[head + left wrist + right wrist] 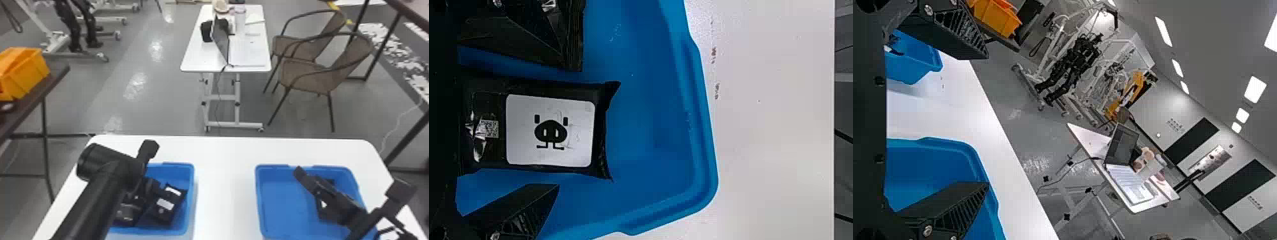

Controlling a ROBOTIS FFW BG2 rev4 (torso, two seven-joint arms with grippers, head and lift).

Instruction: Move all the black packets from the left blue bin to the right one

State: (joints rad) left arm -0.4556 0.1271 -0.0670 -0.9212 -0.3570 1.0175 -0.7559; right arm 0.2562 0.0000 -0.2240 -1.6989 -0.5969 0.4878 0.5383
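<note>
Packet: glossy black plastic packet with white label point(550, 156), flat in the left blue plastic bin point(701, 150)
Left hand point(558, 120): nearer; fingers apart, spanning its width
Long axis: roughly along the fingers
Right hand point(987, 119): spread, by the right bin point(277, 220)

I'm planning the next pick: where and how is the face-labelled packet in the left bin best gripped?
Probably across its two long sides, the left pincer coming from above: the packet lies label up, and bare blue bin shows along both sides, leaving finger room.
</note>
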